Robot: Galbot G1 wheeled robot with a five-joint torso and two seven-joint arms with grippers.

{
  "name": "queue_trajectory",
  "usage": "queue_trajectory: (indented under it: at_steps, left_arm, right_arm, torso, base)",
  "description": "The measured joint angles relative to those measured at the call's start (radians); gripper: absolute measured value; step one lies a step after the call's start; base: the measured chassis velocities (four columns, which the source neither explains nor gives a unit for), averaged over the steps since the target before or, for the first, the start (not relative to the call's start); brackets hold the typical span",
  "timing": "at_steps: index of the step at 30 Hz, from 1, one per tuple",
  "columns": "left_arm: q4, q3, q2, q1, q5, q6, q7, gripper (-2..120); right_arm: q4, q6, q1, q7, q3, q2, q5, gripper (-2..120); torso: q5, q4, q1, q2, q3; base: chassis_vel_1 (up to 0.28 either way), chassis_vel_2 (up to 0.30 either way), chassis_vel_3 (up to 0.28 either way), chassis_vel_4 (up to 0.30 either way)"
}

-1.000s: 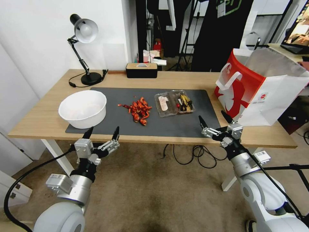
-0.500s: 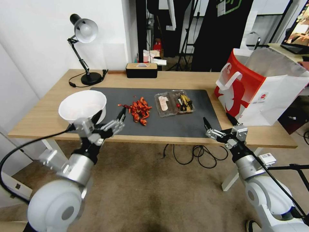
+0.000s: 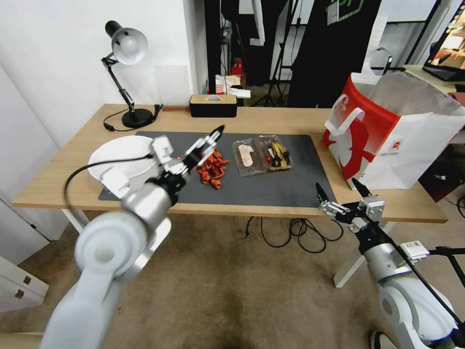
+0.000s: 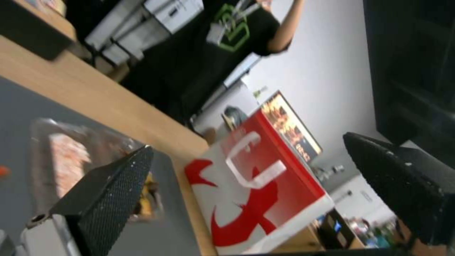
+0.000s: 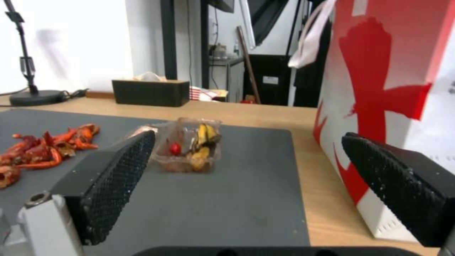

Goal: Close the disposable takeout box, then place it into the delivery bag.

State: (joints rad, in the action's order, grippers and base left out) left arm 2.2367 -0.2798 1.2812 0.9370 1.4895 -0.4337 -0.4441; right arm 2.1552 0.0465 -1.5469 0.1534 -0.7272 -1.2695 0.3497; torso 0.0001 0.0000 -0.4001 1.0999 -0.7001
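Left pincer (image 3: pixel 206 143), fingers apart, hung over the dark mat beside the red scraps (image 3: pixel 209 167), angled toward the disposable takeout box (image 3: pixel 262 155); I judged this an approach to the open lid. That box lay open, mid-mat, well left of the delivery bag (image 3: pixel 387 135) standing at the bench's (image 3: pixel 72 179) right end. Against 0.5 s earlier, my left arm had swung up from the near edge. Right pincer (image 3: pixel 345 203), also spread, waited off the near edge, slightly lower than before.
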Motion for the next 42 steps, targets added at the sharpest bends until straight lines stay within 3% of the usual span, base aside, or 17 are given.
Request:
queue_trajectory:
  at_steps: [2, 5, 9, 16, 18, 19, 22, 23, 26, 29, 42]
  left_arm:
    - [-0.024, 0.024, 0.009, -0.02, 0.0, -0.001, -0.005, 100]
    - [-0.129, 0.113, 0.055, -0.098, -0.002, -0.01, -0.029, 100]
    - [-0.215, 0.172, 0.096, -0.154, -0.017, -0.02, -0.039, 100]
    - [-0.34, 0.204, 0.149, -0.216, -0.043, -0.039, -0.057, 100]
    - [-0.392, 0.185, 0.183, -0.249, -0.015, -0.076, -0.119, 100]
    - [-0.392, 0.185, 0.183, -0.249, -0.015, -0.076, -0.119, 100]
    - [-0.447, 0.137, 0.234, -0.294, 0.04, -0.123, -0.249, 100]
    - [-0.447, 0.137, 0.234, -0.294, 0.04, -0.123, -0.249, 100]
    - [-0.464, 0.116, 0.259, -0.299, 0.053, -0.151, -0.328, 100]
    - [-0.464, 0.128, 0.267, -0.262, 0.041, -0.168, -0.352, 100]
    - [-0.54, 0.157, 0.315, -0.258, -0.019, -0.178, -0.323, 100]
  right_arm:
    - [0.001, 0.0, -0.004, 0.0, -0.002, -0.005, -0.003, 100]
    - [0.002, 0.0, -0.014, 0.0, -0.009, -0.025, -0.014, 100]
    - [0.002, 0.0, -0.019, 0.0, -0.012, -0.036, -0.02, 100]
    - [-0.011, 0.0, -0.017, 0.0, -0.011, -0.047, -0.03, 100]
    - [-0.019, 0.0, -0.015, 0.001, -0.01, -0.049, -0.035, 100]
    - [-0.019, 0.0, -0.015, 0.001, -0.01, -0.049, -0.035, 100]
    - [-0.03, -0.003, -0.014, 0.001, -0.008, -0.054, -0.042, 100]
    - [-0.03, -0.003, -0.014, 0.001, -0.008, -0.054, -0.042, 100]
    - [-0.04, -0.006, -0.008, 0.001, -0.008, -0.056, -0.045, 100]
    - [-0.049, -0.007, 0.001, 0.001, -0.009, -0.054, -0.045, 100]
    - [-0.073, -0.01, 0.02, 0.001, -0.003, -0.046, -0.044, 100]
  torso:
    - [0.0002, 0.0001, 0.0, 0.0, 0.0]
    - [0.0001, 0.0, 0.0, 0.0, 0.0]
    - [0.0, -0.0002, 0.0, 0.0, 0.0]
    - [0.0, 0.0001, 0.0, 0.0, 0.0]
    - [0.0001, 0.0, 0.0, 0.0, 0.0]
    - [0.0001, 0.0, 0.0, 0.0, 0.0]
    - [0.0, -0.0001, 0.0, 0.0, 0.0]
    - [0.0, -0.0001, 0.0, 0.0, 0.0]
    - [0.0001, 0.0, 0.0, 0.0, 0.0]
    - [-0.0001, 0.0003, 0.0, 0.0, 0.0]
    - [0.0, 0.0, 0.0, 0.0, 0.0]
  base:
    - [0.0, 0.0, 0.0, 0.0]
    - [0.0, 0.0, 0.0, 0.0]
    - [0.0, 0.0, 0.0, 0.0]
    - [0.0, 0.0, 0.0, 0.0]
    - [0.0, 0.0, 0.0, 0.0]
    - [0.0, 0.0, 0.0, 0.0]
    - [0.0, 0.0, 0.0, 0.0]
    - [0.0, 0.0, 0.0, 0.0]
    - [0.0, 0.0, 0.0, 0.0]
    - [0.0, 0.0, 0.0, 0.0]
    - [0.0, 0.0, 0.0, 0.0]
